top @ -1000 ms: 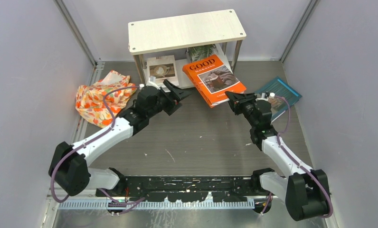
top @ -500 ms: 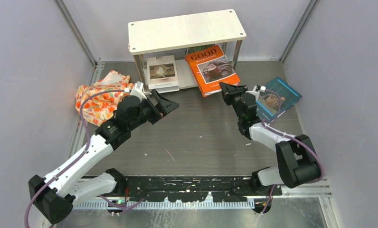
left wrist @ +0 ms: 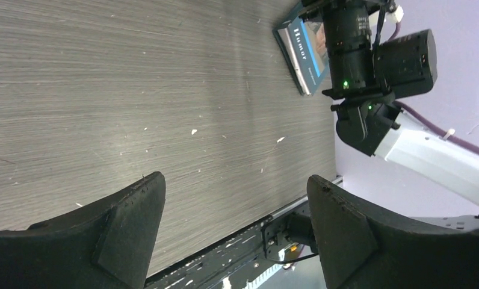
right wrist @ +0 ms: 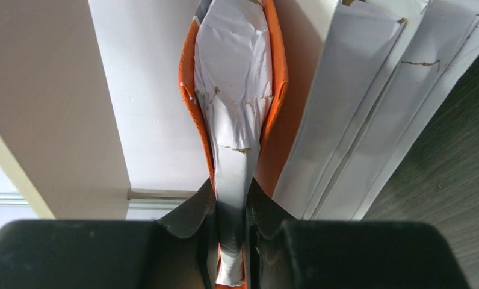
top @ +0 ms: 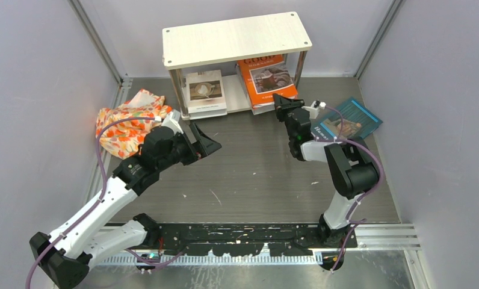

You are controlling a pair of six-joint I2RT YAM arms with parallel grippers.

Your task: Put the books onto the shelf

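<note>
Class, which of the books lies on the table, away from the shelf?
The teal Humor book, far right; the orange book and coffee-cup book sit on the shelf.

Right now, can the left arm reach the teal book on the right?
Probably not. The teal book lies far right, and the right arm stands between it and the open left tool while holding the orange book.

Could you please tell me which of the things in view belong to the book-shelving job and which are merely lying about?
Part of the job:
- shelf
- orange "GOOD" book, gripped by the right pincer
- coffee-cup book, on the lower board
- teal "Humor" book, on the table

Just lying about:
- floral cloth
</note>
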